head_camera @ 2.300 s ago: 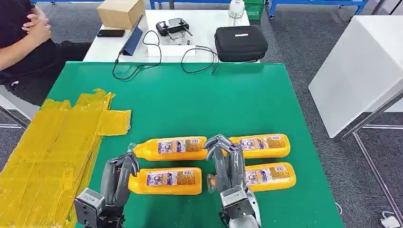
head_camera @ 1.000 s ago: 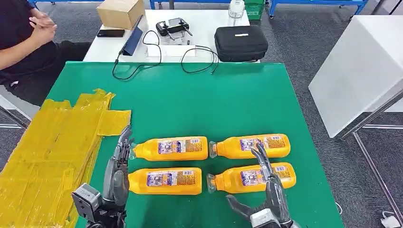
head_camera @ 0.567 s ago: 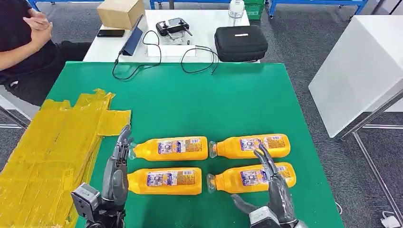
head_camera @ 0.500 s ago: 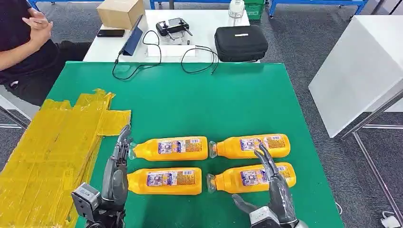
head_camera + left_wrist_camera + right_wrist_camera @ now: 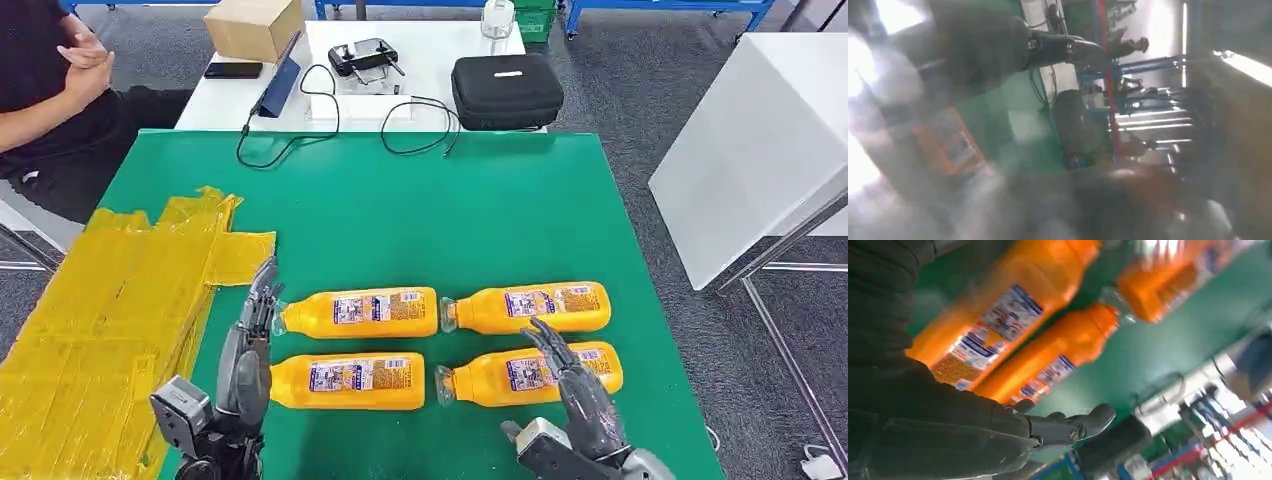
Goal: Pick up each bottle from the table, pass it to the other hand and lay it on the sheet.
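Green table (image 5: 400,210) is carrying four orange bottles (image 5: 357,312), lying near the yellow sheet (image 5: 110,310). Left hand (image 5: 247,360) is stretching out flat, holding nothing. Right hand (image 5: 580,405) is spreading open over the near right bottle (image 5: 530,374).

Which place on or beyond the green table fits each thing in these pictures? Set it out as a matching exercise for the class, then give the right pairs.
Things
1. yellow sheet
2. black case
3. cardboard box
4. right robot hand

Places
A. over the near right bottle
B. white table, far left corner
C. left part of the green table
D. white table, right side

Pairs: 1-C, 2-D, 3-B, 4-A
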Action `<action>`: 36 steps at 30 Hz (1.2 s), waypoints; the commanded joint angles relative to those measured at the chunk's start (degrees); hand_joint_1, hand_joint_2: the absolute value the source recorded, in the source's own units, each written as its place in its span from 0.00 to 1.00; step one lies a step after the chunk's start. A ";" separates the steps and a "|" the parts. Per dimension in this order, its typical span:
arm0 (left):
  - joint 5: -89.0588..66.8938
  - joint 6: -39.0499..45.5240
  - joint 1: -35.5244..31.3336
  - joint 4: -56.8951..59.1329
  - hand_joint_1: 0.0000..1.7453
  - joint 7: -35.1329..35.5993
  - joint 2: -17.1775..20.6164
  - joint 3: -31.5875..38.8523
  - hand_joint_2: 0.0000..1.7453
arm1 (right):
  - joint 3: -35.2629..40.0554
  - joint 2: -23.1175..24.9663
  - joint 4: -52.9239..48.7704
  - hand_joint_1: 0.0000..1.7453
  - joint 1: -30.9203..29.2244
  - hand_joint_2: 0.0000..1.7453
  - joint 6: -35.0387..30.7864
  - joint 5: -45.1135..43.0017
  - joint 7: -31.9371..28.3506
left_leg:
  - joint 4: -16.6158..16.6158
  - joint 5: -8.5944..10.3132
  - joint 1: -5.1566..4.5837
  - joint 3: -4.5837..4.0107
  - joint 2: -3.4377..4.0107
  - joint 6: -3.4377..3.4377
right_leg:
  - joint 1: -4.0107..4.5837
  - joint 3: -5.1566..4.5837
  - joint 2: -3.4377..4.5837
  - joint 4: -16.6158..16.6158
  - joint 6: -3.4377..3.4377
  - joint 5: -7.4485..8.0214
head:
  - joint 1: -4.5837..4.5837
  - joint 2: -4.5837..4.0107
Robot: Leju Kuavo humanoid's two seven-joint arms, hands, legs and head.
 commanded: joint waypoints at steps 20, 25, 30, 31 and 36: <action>1.64 -1.71 -2.17 5.09 0.00 1.14 -0.48 4.61 0.00 | -4.90 -11.97 7.46 0.00 -5.82 1.00 13.00 4.09 6.29 | -0.03 -0.02 0.02 0.13 0.06 -0.03 | 0.03 0.13 0.02 -0.08 -0.04 0.02 | -0.02 0.00; 1.75 -1.94 -2.42 5.01 0.00 1.23 -0.52 4.22 0.00 | -3.77 -11.22 10.16 0.00 -7.56 1.00 13.82 4.27 6.09 | -0.05 -0.02 0.06 0.19 0.10 -0.05 | 0.07 0.19 0.05 -0.13 -0.06 0.04 | -0.02 0.00; 2.07 -2.07 -2.44 4.98 0.00 1.54 -0.29 4.15 0.00 | -2.68 -11.08 11.79 0.00 -8.87 1.00 14.45 4.74 6.17 | -0.04 -0.03 0.08 0.19 0.12 -0.05 | 0.09 0.19 0.07 -0.14 -0.06 0.05 | -0.02 0.00; 2.15 -2.08 -2.44 4.99 0.00 1.58 -0.30 4.18 0.00 | -2.55 -10.96 12.09 0.00 -9.13 1.00 14.51 4.80 6.18 | -0.05 -0.06 0.09 0.26 0.15 -0.06 | 0.10 0.25 0.09 -0.16 -0.08 0.04 | -0.02 0.00; 2.20 -2.20 -2.54 4.89 0.00 1.63 -0.27 4.02 0.00 | -1.15 -10.27 13.81 0.00 -10.80 1.00 14.88 6.75 6.86 | -0.04 -0.01 0.05 0.13 0.05 -0.04 | 0.06 0.14 0.02 -0.11 -0.04 0.03 | 0.00 0.00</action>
